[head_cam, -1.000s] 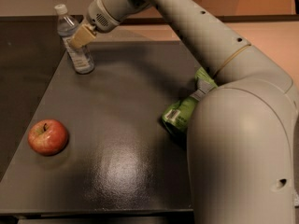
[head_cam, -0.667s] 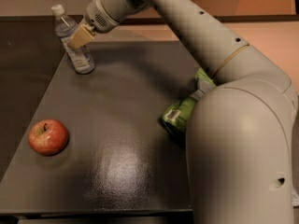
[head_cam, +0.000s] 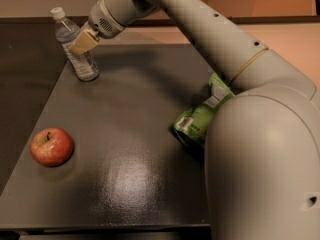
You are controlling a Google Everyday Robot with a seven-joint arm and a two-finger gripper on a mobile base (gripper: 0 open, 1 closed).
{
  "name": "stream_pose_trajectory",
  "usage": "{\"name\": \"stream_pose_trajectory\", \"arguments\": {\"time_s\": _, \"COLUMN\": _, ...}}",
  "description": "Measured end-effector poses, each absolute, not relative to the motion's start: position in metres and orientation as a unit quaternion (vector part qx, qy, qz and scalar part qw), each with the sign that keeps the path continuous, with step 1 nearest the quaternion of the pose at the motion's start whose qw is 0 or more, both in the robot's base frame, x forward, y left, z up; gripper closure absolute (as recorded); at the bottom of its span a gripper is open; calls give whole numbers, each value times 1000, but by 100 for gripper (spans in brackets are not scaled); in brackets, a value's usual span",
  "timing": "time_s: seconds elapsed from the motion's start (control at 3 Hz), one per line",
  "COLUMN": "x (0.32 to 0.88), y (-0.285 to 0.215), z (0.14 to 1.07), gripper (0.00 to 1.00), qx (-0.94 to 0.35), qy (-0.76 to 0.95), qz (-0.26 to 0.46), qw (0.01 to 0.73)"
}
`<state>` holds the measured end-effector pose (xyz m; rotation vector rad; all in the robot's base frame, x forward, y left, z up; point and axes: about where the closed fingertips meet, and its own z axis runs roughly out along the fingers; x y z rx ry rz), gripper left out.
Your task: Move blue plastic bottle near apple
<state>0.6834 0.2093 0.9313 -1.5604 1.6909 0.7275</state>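
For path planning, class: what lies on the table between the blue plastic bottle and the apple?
Nothing: the camera view shows bare table between the blue plastic bottle, held by the gripper at far left, and the apple.

Tilted bottle [head_cam: 86, 68] in claw [head_cam: 80, 44]; apple [head_cam: 51, 146] apart

Tan gripper [head_cam: 82, 43] on the white-capped blue plastic bottle [head_cam: 86, 67]; red-yellow apple [head_cam: 51, 146]; green bag [head_cam: 197, 124]; dark grey table [head_cam: 130, 99].

Arm: smooth pale grey rounded shells; row of small dark holes along the long link; thin yellowish ring at 1 joint; dotted grille on wrist. Gripper [head_cam: 80, 45] at table [head_cam: 130, 134] far-left corner, tan fingers [head_cam: 84, 42] clamped on blue plastic bottle [head_cam: 86, 68].
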Motion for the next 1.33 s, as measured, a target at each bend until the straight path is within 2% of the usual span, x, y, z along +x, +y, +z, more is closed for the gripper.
{"name": "stream_pose_trajectory", "arguments": {"time_s": 1.0, "x": 596, "y": 220, "z": 947, "gripper": 100, "qx": -619, "qy": 575, "qz": 366, "qw": 390}}
{"name": "stream_pose_trajectory", "arguments": {"time_s": 1.33, "x": 574, "y": 213, "z": 945, "gripper": 100, "qx": -621, "qy": 574, "qz": 371, "qw": 383}}
